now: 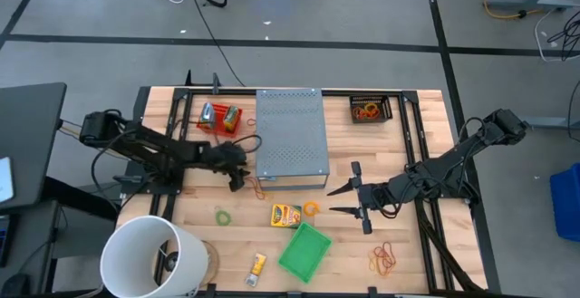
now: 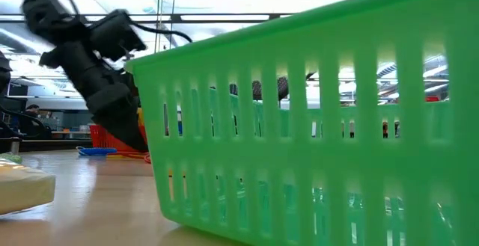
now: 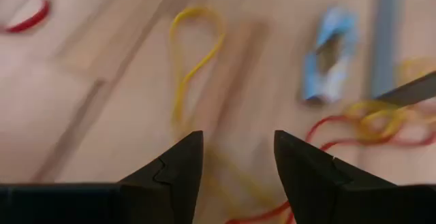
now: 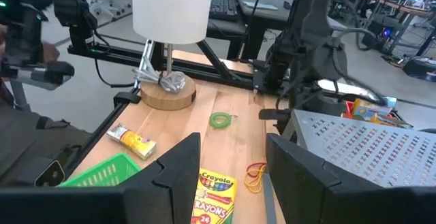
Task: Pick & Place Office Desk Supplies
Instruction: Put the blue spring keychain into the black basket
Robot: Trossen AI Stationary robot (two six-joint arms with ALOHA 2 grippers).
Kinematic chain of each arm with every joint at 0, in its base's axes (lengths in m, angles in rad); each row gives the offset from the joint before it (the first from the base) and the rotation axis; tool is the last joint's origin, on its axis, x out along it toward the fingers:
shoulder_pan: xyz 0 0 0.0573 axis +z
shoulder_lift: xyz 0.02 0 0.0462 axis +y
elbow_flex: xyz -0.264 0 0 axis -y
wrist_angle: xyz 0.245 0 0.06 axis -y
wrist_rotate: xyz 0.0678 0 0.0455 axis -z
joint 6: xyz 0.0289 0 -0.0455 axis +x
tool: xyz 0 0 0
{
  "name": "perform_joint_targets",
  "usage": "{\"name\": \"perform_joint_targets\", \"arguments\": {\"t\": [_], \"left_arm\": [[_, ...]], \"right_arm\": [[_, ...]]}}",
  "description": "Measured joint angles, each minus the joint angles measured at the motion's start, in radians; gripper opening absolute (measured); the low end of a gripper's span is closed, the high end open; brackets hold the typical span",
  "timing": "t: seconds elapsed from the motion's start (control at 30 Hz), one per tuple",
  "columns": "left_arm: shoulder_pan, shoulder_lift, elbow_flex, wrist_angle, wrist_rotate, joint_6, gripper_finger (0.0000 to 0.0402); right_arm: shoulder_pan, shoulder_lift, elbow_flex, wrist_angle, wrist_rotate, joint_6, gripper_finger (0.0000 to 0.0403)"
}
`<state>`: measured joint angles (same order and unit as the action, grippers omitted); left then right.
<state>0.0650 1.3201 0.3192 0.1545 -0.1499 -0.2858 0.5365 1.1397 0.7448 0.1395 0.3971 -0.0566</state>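
Two pairs of fingers stand parted and empty over the tabletop. The left gripper [image 1: 237,178] hangs low beside the grey perforated box [image 1: 291,137], its tips straddling a tangle of rubber bands [image 1: 261,189] at the box's near corner, probably lined up to pinch one. Its wrist view shows what the overhead camera cannot: a yellow loop [image 3: 194,54], red strands [image 3: 340,139] and a blue band [image 3: 330,54] lying just ahead of the tips.

The right gripper [image 1: 349,198] hovers near the middle, part open, aimed toward the crayon packet [image 1: 285,214] and an orange band [image 1: 311,208]; its wrist view adds the packet's printed label [image 4: 212,197] and a green band [image 4: 220,120] farther off.

The green basket [image 1: 304,249] sits toward the near edge, likely the drop spot, and fills the low view, hiding much of the scene. More bands lie near the near-right corner [image 1: 384,260].
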Motion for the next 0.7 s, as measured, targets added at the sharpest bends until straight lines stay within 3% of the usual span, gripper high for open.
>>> {"name": "perform_joint_targets", "arguments": {"t": [0.2,0.37,0.5,0.7], "left_arm": [[-0.021,0.000,0.238,-0.503,-0.161,0.032,0.0185],[-0.026,0.000,0.369,-0.827,-0.173,-0.016,0.0185],[-0.024,0.000,0.383,-0.935,-0.125,-0.057,0.0185],[-0.024,0.021,0.383,-0.957,-0.120,-0.082,0.0185]], "right_arm": [[0.000,0.000,0.000,-0.024,0.000,0.019,0.0174],[0.000,0.000,0.000,-0.036,0.000,0.032,0.0174],[0.000,0.000,0.000,-0.038,0.000,0.038,0.0174],[0.000,0.000,0.000,-0.037,0.000,0.035,0.0174]]}}
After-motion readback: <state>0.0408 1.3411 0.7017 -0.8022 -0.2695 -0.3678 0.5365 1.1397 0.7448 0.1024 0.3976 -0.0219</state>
